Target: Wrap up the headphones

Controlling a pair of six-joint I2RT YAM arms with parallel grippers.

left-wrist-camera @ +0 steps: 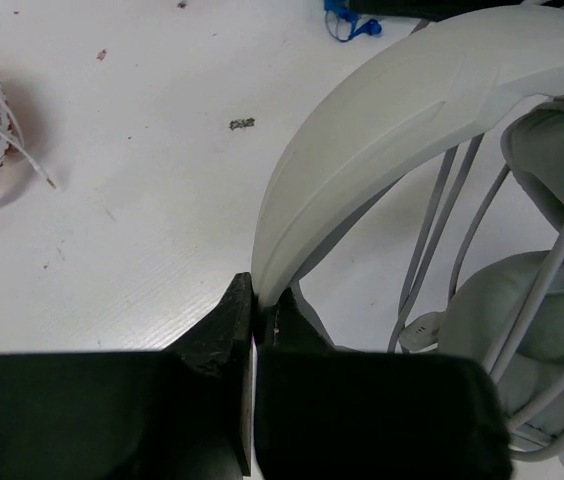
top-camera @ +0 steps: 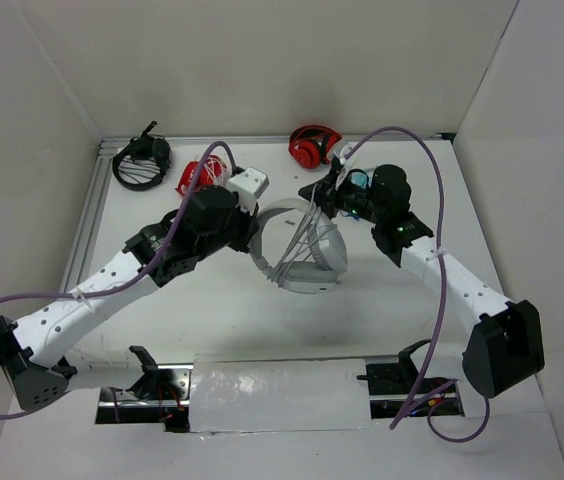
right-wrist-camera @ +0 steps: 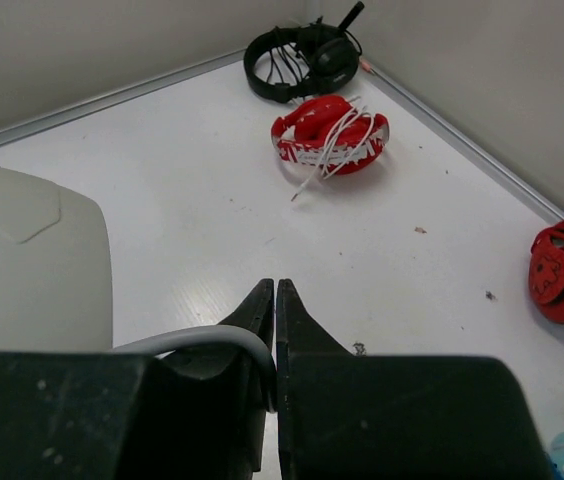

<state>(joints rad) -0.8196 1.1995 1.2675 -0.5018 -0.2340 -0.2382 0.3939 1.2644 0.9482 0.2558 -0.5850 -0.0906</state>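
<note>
The large white headphones (top-camera: pixel 300 262) hang in the air above the table's middle with the thin grey cable (top-camera: pixel 303 232) strung in several loops over the earcups (left-wrist-camera: pixel 554 150). My left gripper (top-camera: pixel 252 226) is shut on the lower end of the wide headband (left-wrist-camera: pixel 402 105), which rises out of the jaws of my left gripper (left-wrist-camera: pixel 254 300). My right gripper (top-camera: pixel 325 192) hovers just behind the headphones. In the right wrist view the right gripper (right-wrist-camera: pixel 275 292) is shut on the grey cable (right-wrist-camera: pixel 197 338), which curves in from the left and ends between the fingers.
Black headphones (top-camera: pixel 142 160) lie at the back left corner. Beside them lies a red pair wound in white cable (top-camera: pixel 202 175). Another red pair (top-camera: pixel 310 148) lies at the back centre, and small light-blue headphones (top-camera: pixel 358 180) sit under the right wrist. Walls enclose the table.
</note>
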